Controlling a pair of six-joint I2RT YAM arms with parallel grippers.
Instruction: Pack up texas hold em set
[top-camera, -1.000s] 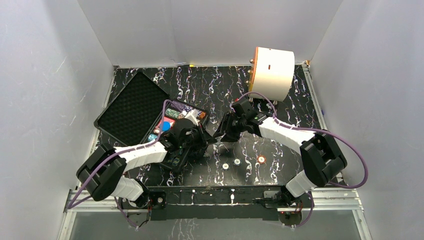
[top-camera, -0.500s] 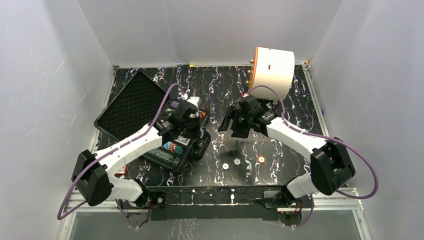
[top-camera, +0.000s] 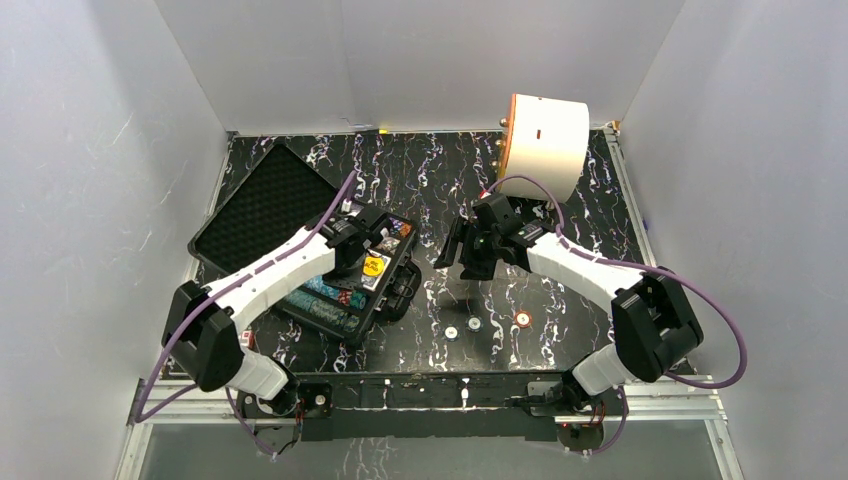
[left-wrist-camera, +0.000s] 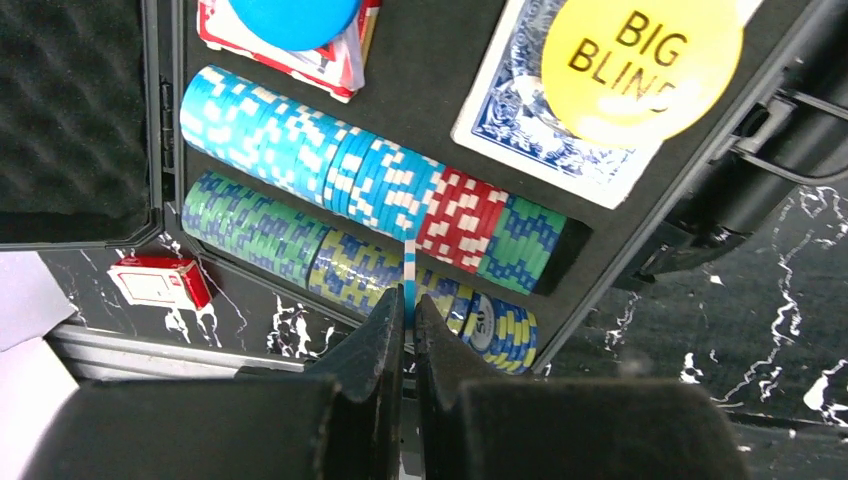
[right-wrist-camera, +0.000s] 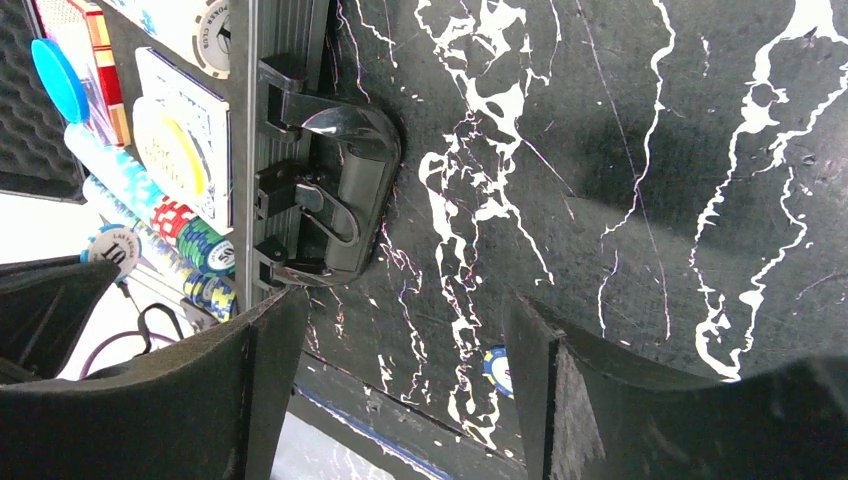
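The black case (top-camera: 262, 208) lies open at the left, lid flat, its tray (left-wrist-camera: 440, 90) holding rows of light-blue, red, green and yellow-blue chips (left-wrist-camera: 300, 140). A yellow "BIG BLIND" button (left-wrist-camera: 640, 60) rests on the blue card deck (left-wrist-camera: 530, 130), and a blue button (left-wrist-camera: 295, 10) on the red deck (left-wrist-camera: 320, 65). My left gripper (left-wrist-camera: 408, 305) (top-camera: 345, 268) hovers over the chip rows, shut on a light-blue chip (left-wrist-camera: 409, 280) held edge-on. My right gripper (top-camera: 455, 250) (right-wrist-camera: 400, 310) stands open and empty right of the case handle (right-wrist-camera: 340, 190). Three loose chips (top-camera: 473, 324) lie on the table in front.
A large white cylinder with an orange face (top-camera: 545, 145) stands at the back right. A small red box (left-wrist-camera: 160, 282) lies on the table beside the case's near corner. One loose blue-yellow chip (right-wrist-camera: 497, 368) shows beneath my right fingers. White walls enclose the table.
My left gripper has swung away from the right gripper and up over the case's chip rows, carrying the chip. My right gripper has opened wide and drawn back slightly to the right.
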